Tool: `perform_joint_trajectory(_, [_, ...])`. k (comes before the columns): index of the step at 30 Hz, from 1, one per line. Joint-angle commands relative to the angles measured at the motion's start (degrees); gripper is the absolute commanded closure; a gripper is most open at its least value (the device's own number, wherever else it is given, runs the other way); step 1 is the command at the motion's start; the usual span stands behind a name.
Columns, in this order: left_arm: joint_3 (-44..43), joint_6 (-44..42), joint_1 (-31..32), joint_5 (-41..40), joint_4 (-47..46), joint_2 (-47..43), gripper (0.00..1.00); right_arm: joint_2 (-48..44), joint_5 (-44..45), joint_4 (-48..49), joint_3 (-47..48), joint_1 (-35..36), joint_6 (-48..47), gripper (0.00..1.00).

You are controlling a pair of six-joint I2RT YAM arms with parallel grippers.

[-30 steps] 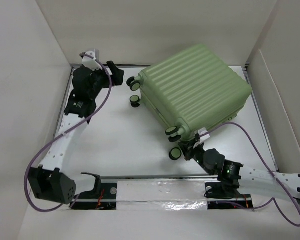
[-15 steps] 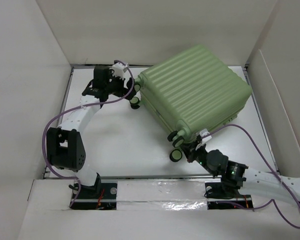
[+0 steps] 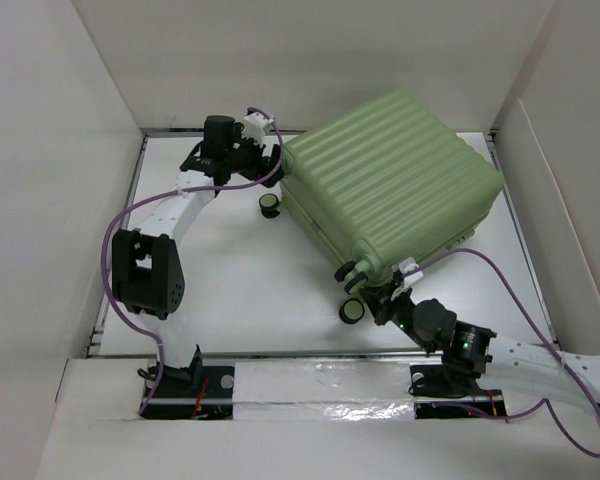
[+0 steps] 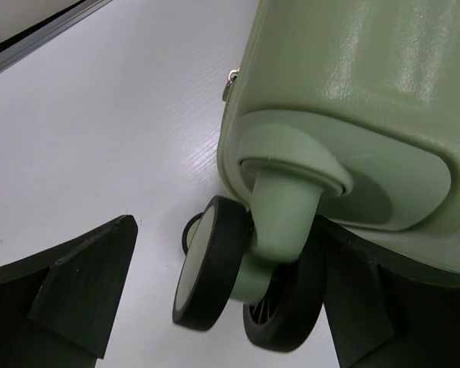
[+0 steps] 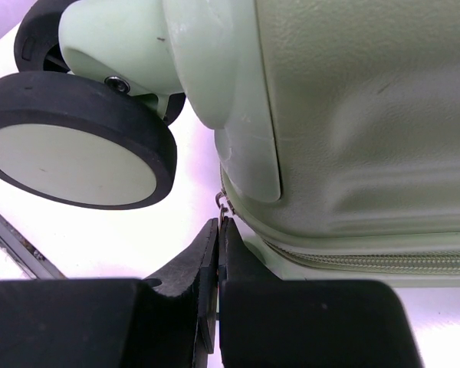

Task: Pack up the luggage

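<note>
The luggage (image 3: 390,180) is a closed pale green ribbed suitcase lying flat at the back right. My left gripper (image 3: 264,163) is at its back left corner. In the left wrist view this gripper (image 4: 222,314) is open, its fingers (image 4: 69,299) on either side of a black double caster wheel (image 4: 215,261). My right gripper (image 3: 385,296) is at the near corner. In the right wrist view it (image 5: 218,253) is shut on the small metal zipper pull (image 5: 222,205) at the end of the zipper seam (image 5: 353,257), beside another wheel (image 5: 77,153).
White walls enclose the white table (image 3: 230,270) on the left, back and right. Wheels stick out from the suitcase's left side (image 3: 270,205) and near corner (image 3: 352,311). A purple cable (image 3: 520,290) loops over the right arm.
My left arm has moved down and a little sideways at the suitcase's back left corner, and its open fingers now straddle a wheel. The right gripper has stayed on the zipper pull.
</note>
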State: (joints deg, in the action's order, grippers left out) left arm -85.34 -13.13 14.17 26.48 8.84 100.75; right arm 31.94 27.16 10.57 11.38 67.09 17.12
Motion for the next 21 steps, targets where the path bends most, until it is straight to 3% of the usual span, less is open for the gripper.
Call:
perform_joint_trajectory(1, [-4.74,-1.73,1.03,0.24,0.21,1.2,0.1,-1.27,-8.17,4.37,1.98,1.03,0.89,1.0])
perform_joint_trajectory(3, [-5.19,-1.73,1.65,-0.55,-0.58,1.29,0.11,-1.53,-8.26,4.2,1.81,1.03,1.15,1.0])
perform_joint_trajectory(6, [-6.33,-1.82,2.17,-0.9,-0.76,1.38,0.21,-1.71,-8.35,3.76,1.54,1.03,1.42,1.0])
perform_joint_trajectory(9, [-7.47,-1.99,2.17,-0.03,0.3,2.34,0.52,-2.59,-7.56,2.53,1.81,1.03,1.42,1.0])
perform_joint_trajectory(10, [-7.3,-1.91,2.17,0.06,0.21,2.78,0.76,-2.85,-7.3,1.57,1.89,1.03,1.42,1.0])
perform_joint_trajectory(12, [-6.59,0.01,2.17,-3.25,-0.49,3.22,0.96,-3.9,-6.16,0.51,2.33,0.5,0.9,1.0])
perform_joint_trajectory(16, [0.42,4.66,2.17,-11.23,-6.45,1.22,1.0,-6.45,-4.66,-5.27,3.83,-1.34,-0.6,1.0])
perform_joint_trajectory(21, [20.19,16.01,2.26,-19.85,-22.68,-5.03,1.0,-10.58,-7.98,-6.61,5.23,-9.15,-4.46,1.0])
